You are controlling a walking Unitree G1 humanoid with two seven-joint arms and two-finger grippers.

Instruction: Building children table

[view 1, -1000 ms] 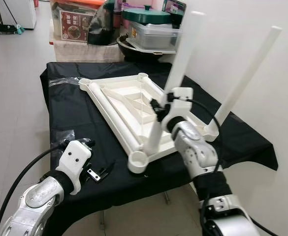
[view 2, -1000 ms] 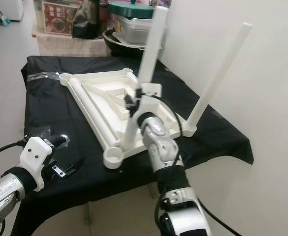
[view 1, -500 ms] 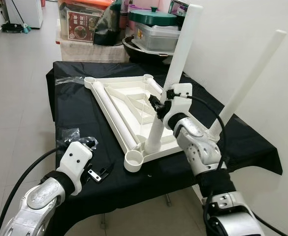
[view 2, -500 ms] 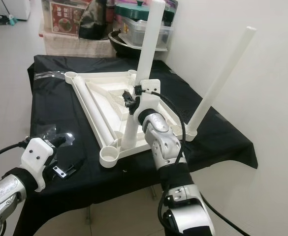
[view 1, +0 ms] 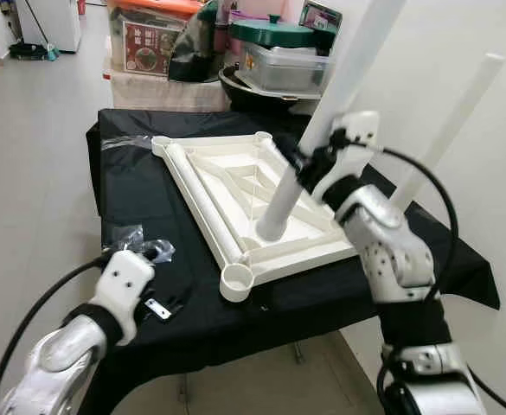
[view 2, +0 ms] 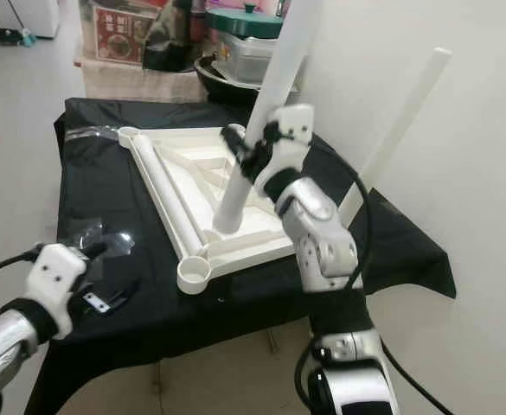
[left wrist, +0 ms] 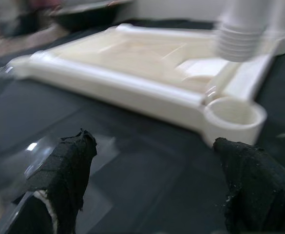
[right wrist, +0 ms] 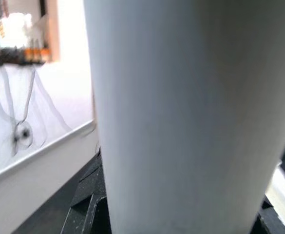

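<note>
An upside-down white plastic children's tabletop (view 1: 235,186) lies flat on a counter draped in black cloth (view 1: 131,194). One long white plastic table leg (view 1: 447,130) stands in the tabletop's near right corner. The right gripper (view 1: 309,164) is clenched around a second white plastic tube leg (view 1: 322,121), held slanted above the tabletop; its lower end hangs over the near right part of the underside, apart from the empty round corner socket (view 1: 237,280) at the near edge. The left gripper (left wrist: 152,180) sits low at the near left of the counter, its fingers (left wrist: 66,168) spread apart and holding nothing, just beside crumpled clear plastic wrap (view 1: 136,238).
</note>
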